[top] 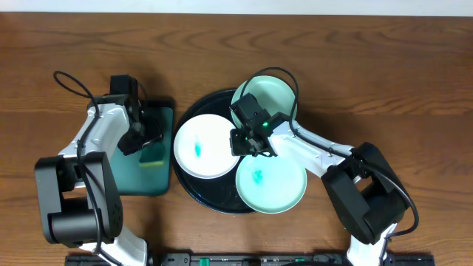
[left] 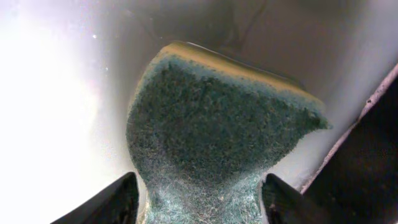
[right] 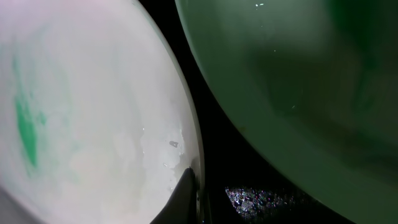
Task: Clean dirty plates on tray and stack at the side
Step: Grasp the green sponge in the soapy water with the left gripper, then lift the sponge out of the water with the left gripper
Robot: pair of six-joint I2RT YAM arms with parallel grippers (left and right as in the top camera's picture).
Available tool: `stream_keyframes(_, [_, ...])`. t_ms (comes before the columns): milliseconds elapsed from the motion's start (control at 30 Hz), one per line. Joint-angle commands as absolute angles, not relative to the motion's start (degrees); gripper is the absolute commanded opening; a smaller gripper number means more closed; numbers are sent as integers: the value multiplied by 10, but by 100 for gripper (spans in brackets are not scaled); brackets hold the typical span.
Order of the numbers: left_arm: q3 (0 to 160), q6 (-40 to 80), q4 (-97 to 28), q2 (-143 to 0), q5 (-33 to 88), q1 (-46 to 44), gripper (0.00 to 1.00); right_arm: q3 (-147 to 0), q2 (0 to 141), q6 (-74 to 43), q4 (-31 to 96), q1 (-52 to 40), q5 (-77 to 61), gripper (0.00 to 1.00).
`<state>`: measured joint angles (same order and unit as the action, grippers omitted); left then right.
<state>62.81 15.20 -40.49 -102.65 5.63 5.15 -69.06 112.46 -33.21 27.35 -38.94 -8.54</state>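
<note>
Nothing stacked: three plates (top: 203,146) lie on tray (top: 211,198), all smeared; right tool (top: 250,144) closed, left tool (top: 142,140) straddling sponge (left: 217,124), grip unclear.

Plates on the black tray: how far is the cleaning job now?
Done: nothing yet, no stack beside the tray. On it lie the white plate, near mint plate and the far mint plate, all teal-smeared. In hand: left gripper straddles the sponge; right gripper is shut by the white plate's rim. Left: wiping, stacking.
</note>
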Motion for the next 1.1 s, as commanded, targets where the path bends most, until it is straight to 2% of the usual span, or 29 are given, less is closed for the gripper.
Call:
stream_keyframes(0, [623,151,-409,-1031,49,55,61,-672,1154,-310,296,-395,-77,1])
stream_keyframes(467, [622,151,-406,-1036,49,55,45,-672,1154,-310,296,-395,-77,1])
stream_keyframes(700, [622,151,-404,-1057,49,55,32,-672,1154,-310,296,-395,-77,1])
stream_keyframes(833, [622,151,-404,-1072,49,55,32,-672,1154,-310,296,-395,-78,1])
stream_keyframes(933, [622,146,-402,-1076,49,55,19,-672,1154,-310,296,-395,-77,1])
stream_keyframes(1000, [623,147,-399,-1076,52,55,7,-672,1154,-310,296,-395,-78,1])
stream_keyframes(1067, [623,144,-397,-1076,67,55,7,-672,1154,-310,296,-395,-77,1])
